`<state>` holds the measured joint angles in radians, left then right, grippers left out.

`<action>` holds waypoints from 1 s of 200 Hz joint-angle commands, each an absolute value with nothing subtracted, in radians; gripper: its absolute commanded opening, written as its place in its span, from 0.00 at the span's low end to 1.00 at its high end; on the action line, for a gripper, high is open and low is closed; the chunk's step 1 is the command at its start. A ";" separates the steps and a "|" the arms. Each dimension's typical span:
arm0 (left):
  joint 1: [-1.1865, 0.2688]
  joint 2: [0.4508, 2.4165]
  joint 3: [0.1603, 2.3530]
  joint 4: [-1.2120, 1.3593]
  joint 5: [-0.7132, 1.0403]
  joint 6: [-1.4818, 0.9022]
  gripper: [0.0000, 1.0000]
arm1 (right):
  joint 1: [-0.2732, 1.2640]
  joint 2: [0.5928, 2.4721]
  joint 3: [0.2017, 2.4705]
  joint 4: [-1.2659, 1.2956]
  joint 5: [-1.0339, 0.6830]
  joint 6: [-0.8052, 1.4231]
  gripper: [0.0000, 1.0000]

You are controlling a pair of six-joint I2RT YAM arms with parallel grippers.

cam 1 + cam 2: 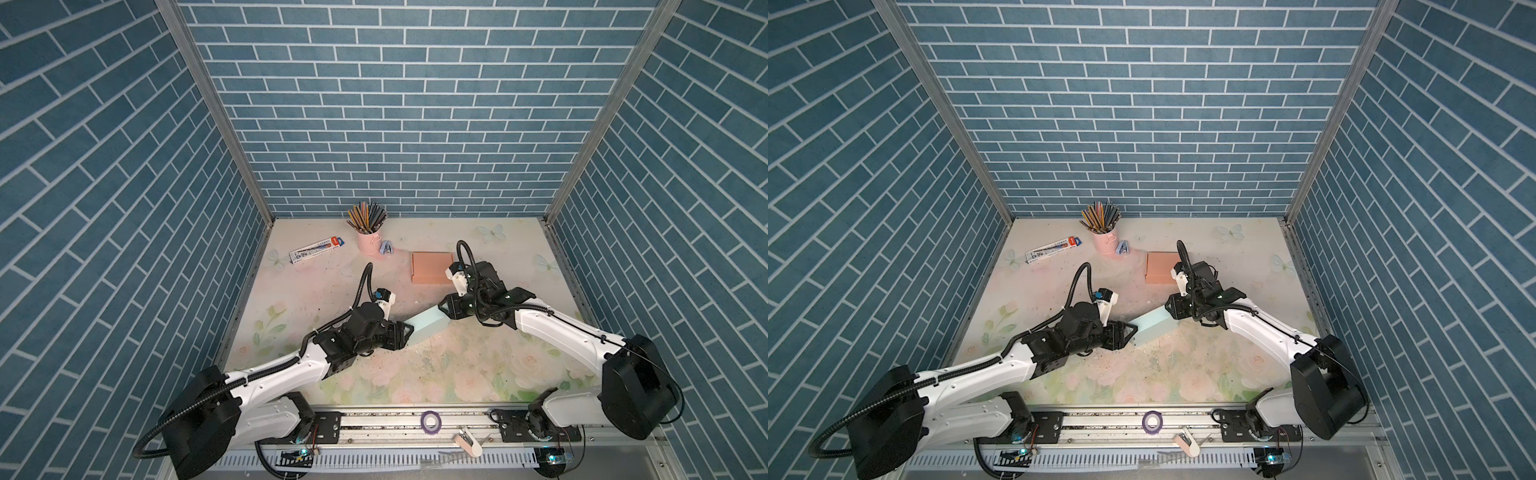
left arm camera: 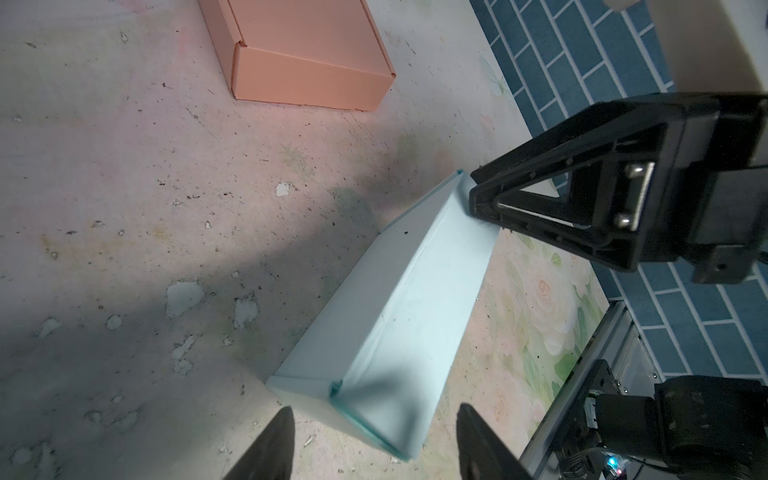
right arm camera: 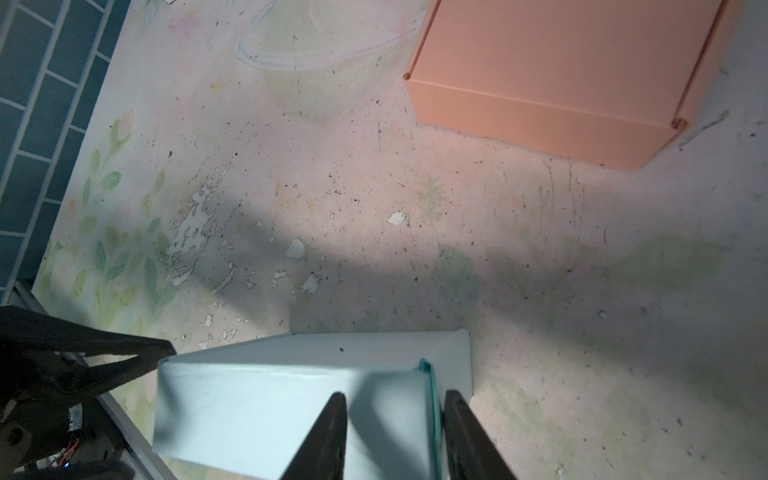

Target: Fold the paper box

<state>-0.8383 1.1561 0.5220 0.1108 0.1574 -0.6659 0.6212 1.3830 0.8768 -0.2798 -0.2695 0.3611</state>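
At box (image 1: 428,327), left tool (image 1: 409,331) facing right tool (image 1: 443,309)

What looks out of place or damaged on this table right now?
The floral table mat is worn: white patches where the print has flaked off, plus dark specks. A purple tape roll lies loose on the front rail. The light blue paper box sits askew, partly folded.

Blue brick-pattern walls (image 1: 415,104) enclosed three sides, worn floral tabletop (image 1: 478,365) lay below, surface perhaps flaking, aluminium rail (image 1: 374,434) ran along the front.
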 commanded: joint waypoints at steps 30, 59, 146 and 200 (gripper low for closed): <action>-0.842 1.180 0.515 0.142 0.141 -0.683 0.60 | 0.618 1.371 0.852 -0.246 -0.328 0.371 0.36; -0.842 1.189 0.508 0.143 0.135 -0.683 0.59 | 0.619 1.344 0.830 -0.250 -0.337 0.376 0.35; -0.841 1.170 0.475 0.063 0.081 -0.662 0.58 | 0.620 1.197 0.677 -0.188 -0.415 0.474 0.32; -0.851 1.156 0.453 0.050 0.081 -0.666 0.58 | 0.621 1.093 0.564 -0.176 -0.439 0.547 0.31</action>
